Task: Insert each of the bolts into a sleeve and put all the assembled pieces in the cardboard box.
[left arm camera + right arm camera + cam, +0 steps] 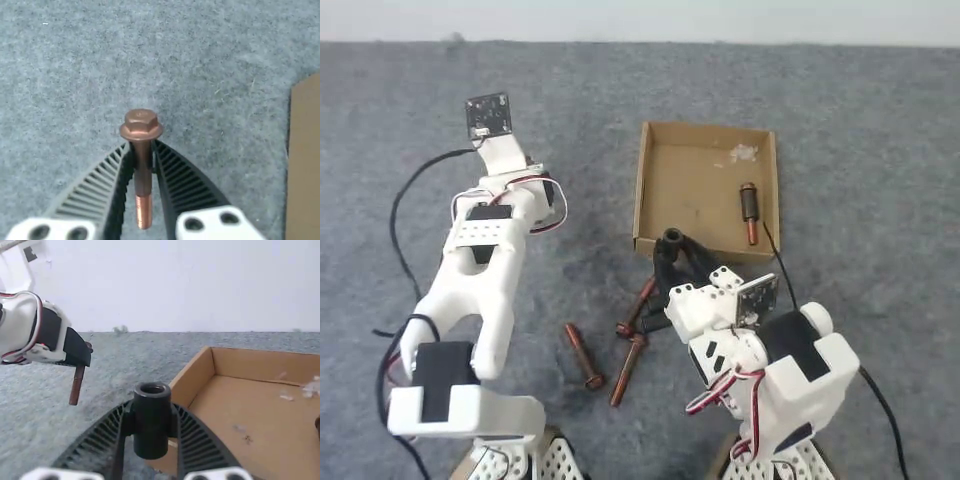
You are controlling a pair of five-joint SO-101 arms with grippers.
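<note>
My left gripper (142,146) is shut on a copper bolt (142,155), gripping its shank just below the hex head, above bare carpet. From the right wrist view that bolt (76,385) hangs threaded end down from the left gripper (75,347). A black sleeve (151,417) stands upright, bore up, with my right gripper (151,410) shut on it. In the high view the right gripper (670,250) holds the sleeve (671,238) just outside the near wall of the cardboard box (640,185). One assembled bolt and sleeve (750,212) lies inside the box.
Three loose copper bolts lie on the grey carpet between the arms: one (584,355) to the left, one (628,368) beside it, one (638,305) near the right gripper. The box wall (305,160) shows in the left wrist view. A black cable (400,230) loops left of the left arm.
</note>
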